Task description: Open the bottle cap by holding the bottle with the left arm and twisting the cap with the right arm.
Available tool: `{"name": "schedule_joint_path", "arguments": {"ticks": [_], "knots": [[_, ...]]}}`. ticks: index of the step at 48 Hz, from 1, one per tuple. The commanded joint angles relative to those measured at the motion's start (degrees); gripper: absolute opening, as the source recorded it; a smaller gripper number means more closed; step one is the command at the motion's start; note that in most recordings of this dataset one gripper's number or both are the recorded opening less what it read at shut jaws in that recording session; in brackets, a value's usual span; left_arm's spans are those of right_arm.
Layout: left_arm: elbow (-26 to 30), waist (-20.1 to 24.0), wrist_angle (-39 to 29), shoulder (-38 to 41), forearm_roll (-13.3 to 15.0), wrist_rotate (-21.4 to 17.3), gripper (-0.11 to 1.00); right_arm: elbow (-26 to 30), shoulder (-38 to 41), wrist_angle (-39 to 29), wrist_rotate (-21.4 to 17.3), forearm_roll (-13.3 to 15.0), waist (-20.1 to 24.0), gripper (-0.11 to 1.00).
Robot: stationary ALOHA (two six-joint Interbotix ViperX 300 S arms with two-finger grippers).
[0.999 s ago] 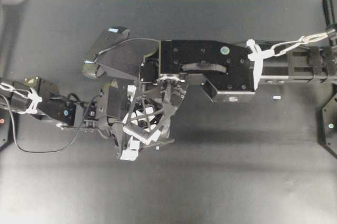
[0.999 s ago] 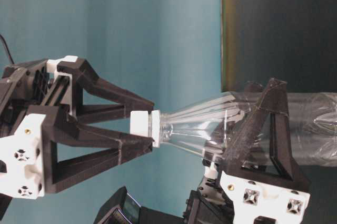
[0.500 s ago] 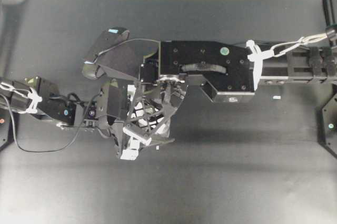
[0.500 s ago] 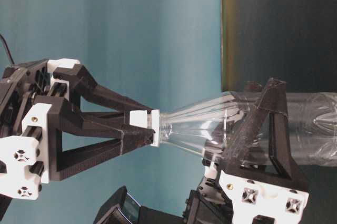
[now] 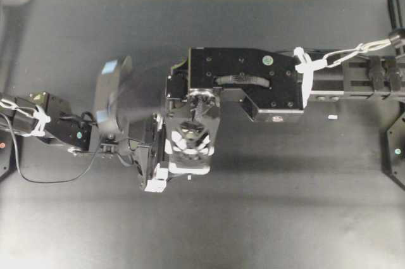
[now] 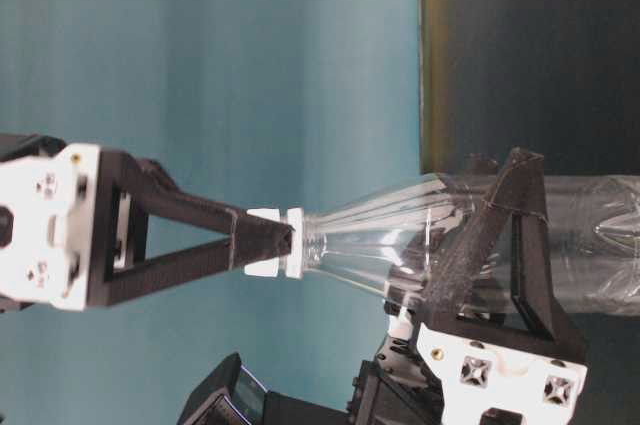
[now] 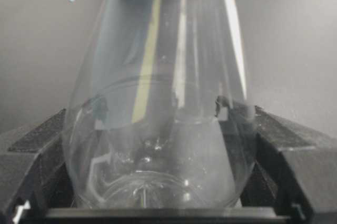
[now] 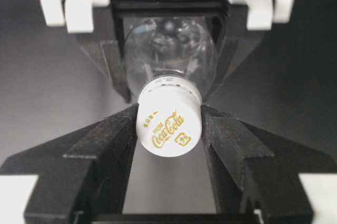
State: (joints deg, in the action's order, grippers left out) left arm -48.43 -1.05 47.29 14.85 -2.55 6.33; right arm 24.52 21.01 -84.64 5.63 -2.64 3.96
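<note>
At mid-worktop [image 5: 266, 206], on the dark surface: bottle [image 6: 400, 245] standing upright, body wedged between the spread fingers [image 7: 295, 161] of the left end effector [image 7: 158, 145], gripped on both sides. At its neck, bottle cap [image 8: 169, 125], white with gold lettering, pinched between the two black lattice fingers [image 8: 231, 145] of the right end effector [image 8: 169, 134], closed on it and touching either side. Seen from table level, cap [image 6: 268, 241] pointing away from the left end effector [image 6: 490, 315], right end effector [image 6: 275, 240] meeting it head-on. From overhead, right arm [image 5: 247, 82] reaching from the right edge, left arm [image 5: 57, 131] from the left edge, both end effectors meeting near the middle.
</note>
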Motion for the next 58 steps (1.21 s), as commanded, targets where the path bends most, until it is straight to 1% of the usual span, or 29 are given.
{"name": "schedule_joint_path", "arguments": {"ticks": [1, 4, 10, 11, 15, 19, 27, 31, 37, 42, 52, 58], "knots": [[-0.7, 0.4, -1.2, 0.4, -0.1, 0.2, 0.83, 0.8, -0.4, 0.3, 6.7, 0.2, 1.1, 0.37], [-0.7, 0.4, -1.2, 0.4, -0.1, 0.2, 0.83, 0.6, -0.5, 0.5, 11.7, 0.3, 1.4, 0.37], [-0.6, 0.4, -1.1, 0.4, -0.1, 0.2, 0.83, 0.4, -0.6, 0.8, 19.3, 1.0, 1.8, 0.37], [-0.7, 0.3, -1.1, 0.4, -0.1, 0.2, 0.83, 0.4, -0.6, 0.8, 21.2, 1.2, 1.8, 0.37], [-0.7, 0.3, -1.2, 0.4, -0.1, 0.2, 0.83, 0.4, -0.7, 0.6, 25.6, 1.8, 1.8, 0.37], [-0.7, 0.3, -1.2, 0.4, -0.1, 0.2, 0.83, 0.4, -0.7, 0.8, 29.1, 2.5, 2.0, 0.37], [-0.9, 0.3, -1.2, 0.4, -0.1, 0.2, 0.83, 0.4, -0.8, 1.2, 34.3, 3.2, 2.4, 0.37], [-1.0, 0.3, -1.1, 0.4, -0.1, 0.2, 0.83, 0.4, -0.8, 1.6, 35.2, 3.2, 2.7, 0.37], [-1.0, 0.3, -1.1, 0.4, -0.1, 0.2, 0.83, 0.4, -0.8, 1.8, 34.9, 2.5, 2.9, 0.37], [-1.0, 0.4, -1.1, 0.4, -0.1, 0.2, 0.83, 0.4, -0.8, 1.8, 34.0, 1.5, 2.8, 0.37], [-1.0, 0.3, -1.2, 0.4, -0.1, 0.2, 0.83, 0.4, -1.0, 3.0, 31.6, 1.4, 2.8, 0.37], [-1.0, 0.2, -1.2, 0.4, -0.1, 0.2, 0.83, 0.4, -1.4, 3.3, 30.8, 1.4, 2.8, 0.37]]}}
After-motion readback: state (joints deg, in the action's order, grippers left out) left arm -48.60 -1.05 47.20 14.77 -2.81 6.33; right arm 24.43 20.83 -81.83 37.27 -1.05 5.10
